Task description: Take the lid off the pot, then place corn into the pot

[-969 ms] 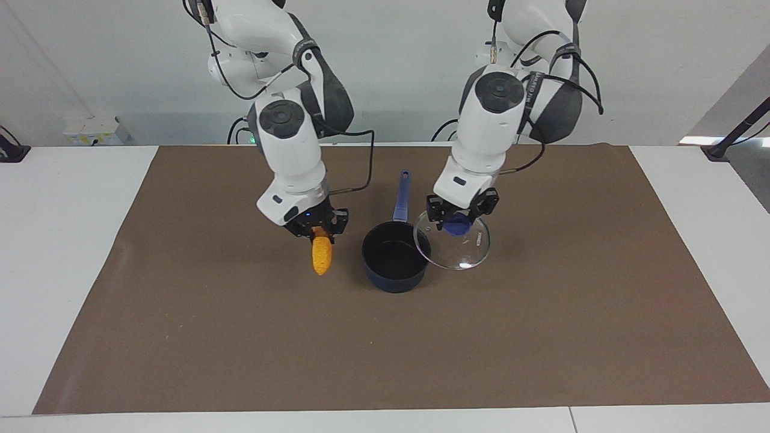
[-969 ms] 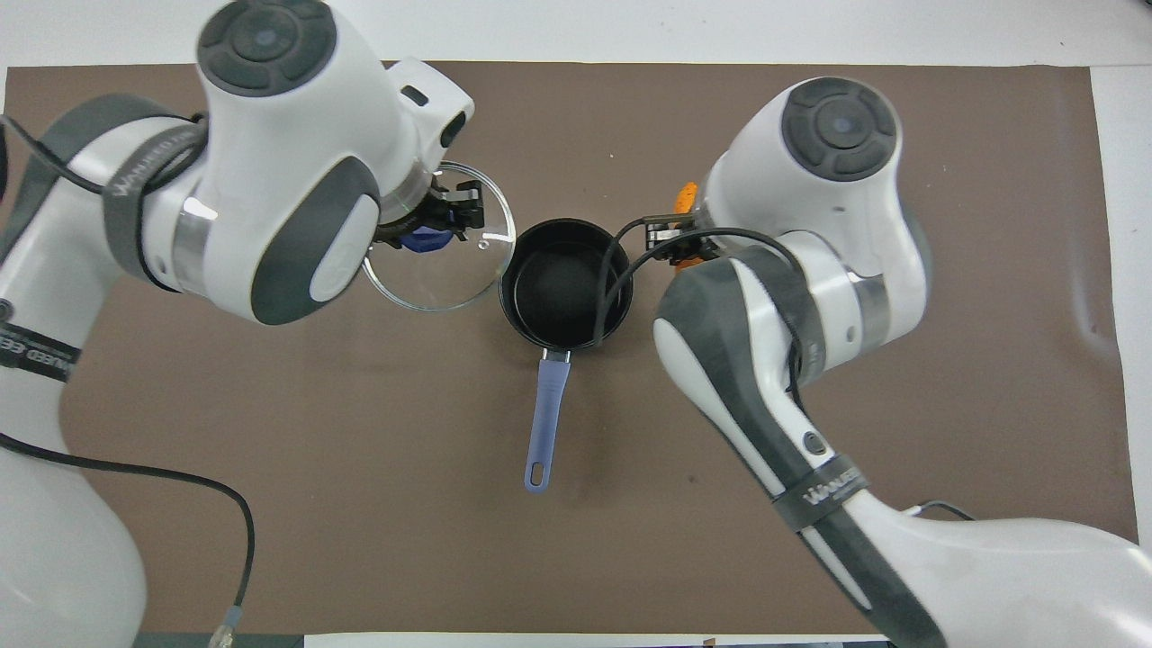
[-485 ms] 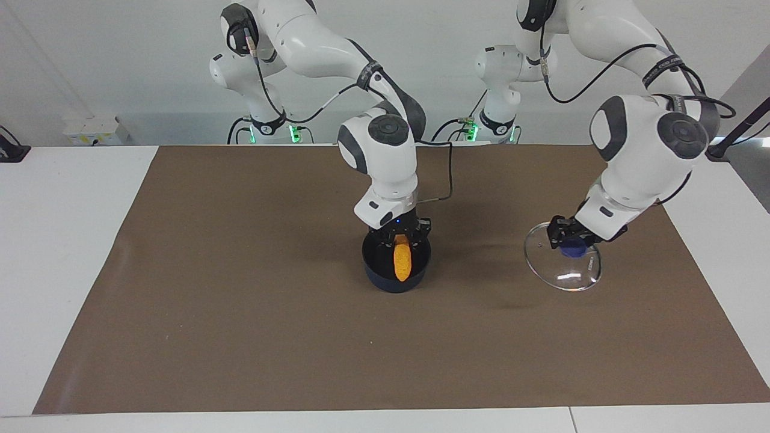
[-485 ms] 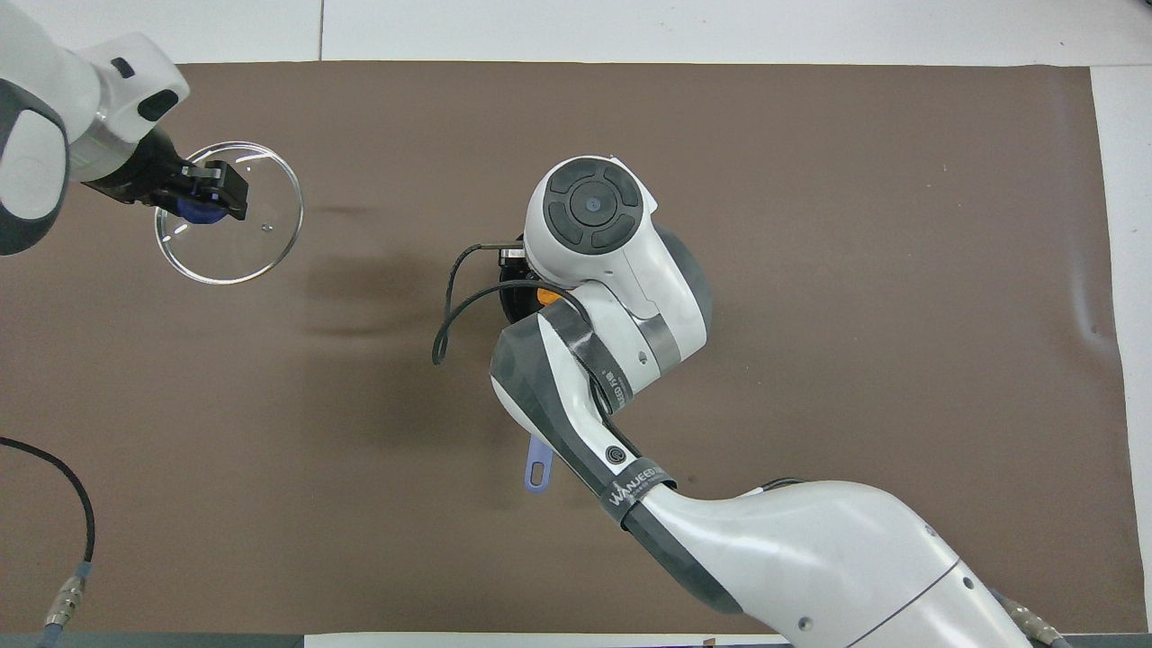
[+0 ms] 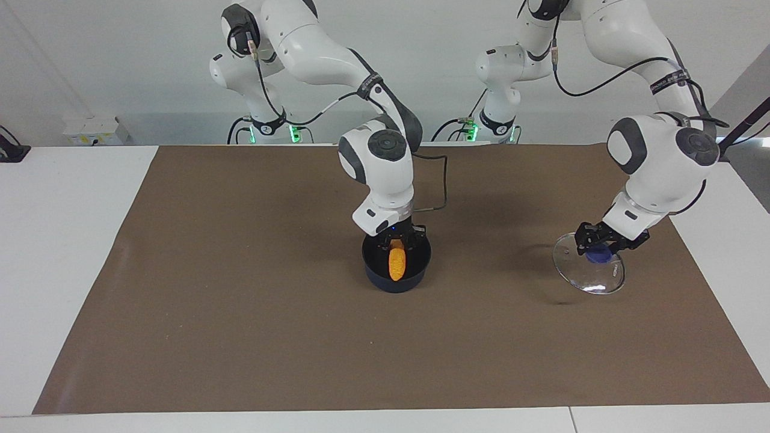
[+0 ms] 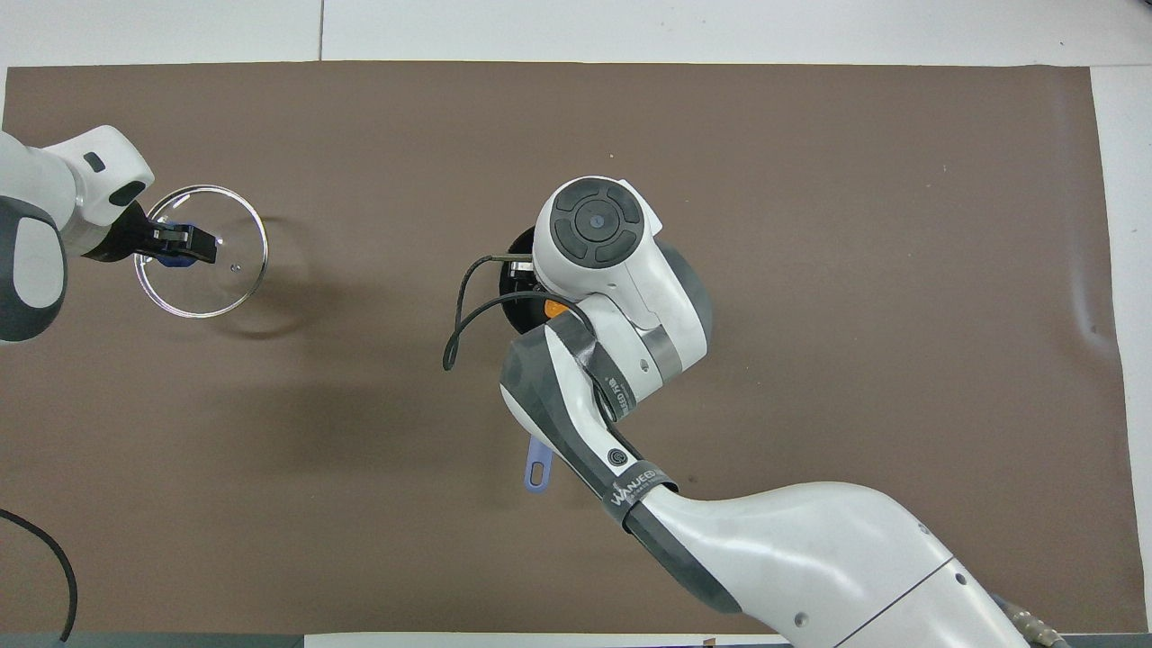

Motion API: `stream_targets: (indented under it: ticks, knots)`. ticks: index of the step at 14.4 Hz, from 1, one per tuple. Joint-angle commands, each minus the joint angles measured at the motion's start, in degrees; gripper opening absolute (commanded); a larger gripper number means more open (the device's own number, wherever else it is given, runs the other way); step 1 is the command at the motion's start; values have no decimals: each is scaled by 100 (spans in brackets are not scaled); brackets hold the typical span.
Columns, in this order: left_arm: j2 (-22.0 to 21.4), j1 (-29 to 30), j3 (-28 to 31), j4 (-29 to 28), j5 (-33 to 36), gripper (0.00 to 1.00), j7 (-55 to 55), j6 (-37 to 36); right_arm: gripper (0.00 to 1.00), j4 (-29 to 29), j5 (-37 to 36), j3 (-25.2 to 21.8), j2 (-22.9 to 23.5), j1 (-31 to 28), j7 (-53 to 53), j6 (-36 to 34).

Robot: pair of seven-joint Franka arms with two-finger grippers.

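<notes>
Fingers of the right gripper (image 5: 397, 240) are clamping the middle of the corn (image 5: 397, 263), which is held level inside the pot (image 5: 396, 279), within the dark walls; whether it is touching the bottom cannot be told. The pot is sitting on the brown mat (image 5: 240, 313) near the table's middle, with its blue handle (image 6: 538, 463) pointing toward the robots. Over at the left arm's end of the table, the left gripper (image 5: 597, 245) is gripping the blue knob of the lid (image 5: 592, 273), holding the glass disc tilted just above the mat, well apart from the pot.
</notes>
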Motion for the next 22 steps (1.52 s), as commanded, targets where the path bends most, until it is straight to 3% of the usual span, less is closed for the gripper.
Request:
stream_targets:
  ticks: [1,2,3,4,6,8,12,14,15,16,19,22]
  knots:
    - [-342,97,-47,-704,-35,34,107,564,54,-178,64,-2,-167,-1,243,-32]
    - [-316,97,-47,-879,-35,34,107,818,62,-126,55,-2,-158,-1,252,-66]
    - [-307,79,-47,-977,-35,34,98,977,92,-47,3,-11,-158,-1,252,-180]
    - [-298,71,-47,-1047,-35,34,98,1031,100,58,2,-11,-167,-9,252,-294]
    - [-280,70,-47,-1083,-35,34,98,1032,100,86,-24,-63,-324,-88,174,-426]
    - [-289,53,-47,-1162,-35,34,89,1023,100,147,-94,-134,-762,-490,-106,-706]
    - [-289,44,-47,-1162,-27,40,89,997,100,252,-121,-187,-1685,-1598,-1836,-2391]
    - [-289,44,-47,-1162,-26,50,89,979,100,777,-321,-195,-1863,-2011,-2189,-3392]
    - [-289,44,-47,-1136,-18,87,106,970,100,1024,-366,-187,-1915,-2205,-2443,-3798]
    - [-272,53,-47,-1066,-9,100,124,927,100,1078,-402,-161,-2125,-2416,-2872,-3959]
    - [-271,44,-47,-707,-9,100,247,603,100,710,-420,-336,-2407,-2540,-3184,-4030]
    - [-324,-61,-56,144,0,100,230,-476,100,326,-437,-380,-2626,-2725,-3762,-3891]
